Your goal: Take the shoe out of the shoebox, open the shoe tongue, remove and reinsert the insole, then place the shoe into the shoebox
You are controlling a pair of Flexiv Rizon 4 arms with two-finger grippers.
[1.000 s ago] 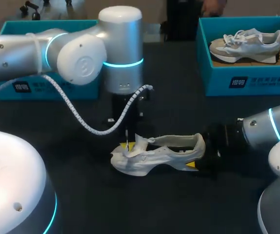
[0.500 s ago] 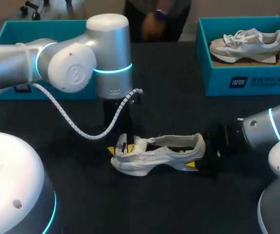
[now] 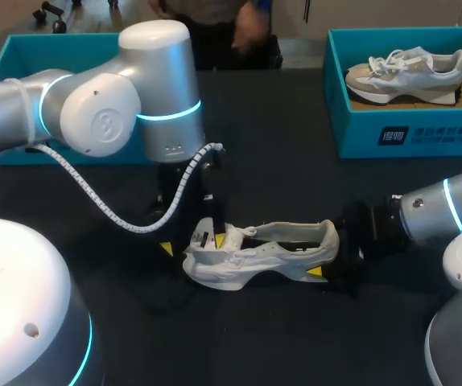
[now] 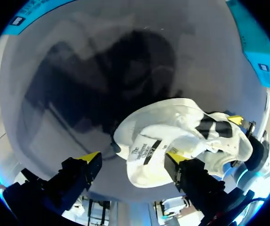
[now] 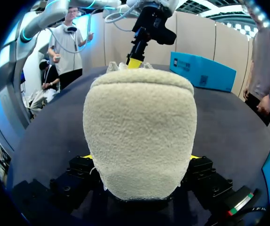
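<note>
white shoe, small black print, logoed teal shoebox

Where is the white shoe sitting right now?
Head view: the white shoe lies mid-table, heel in the right gripper, toe by the left gripper.

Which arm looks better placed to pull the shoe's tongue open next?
Left, probably. The left gripper, open, sits at the tongue end of the white shoe; the right gripper is clamped on the heel, steadying it.
</note>
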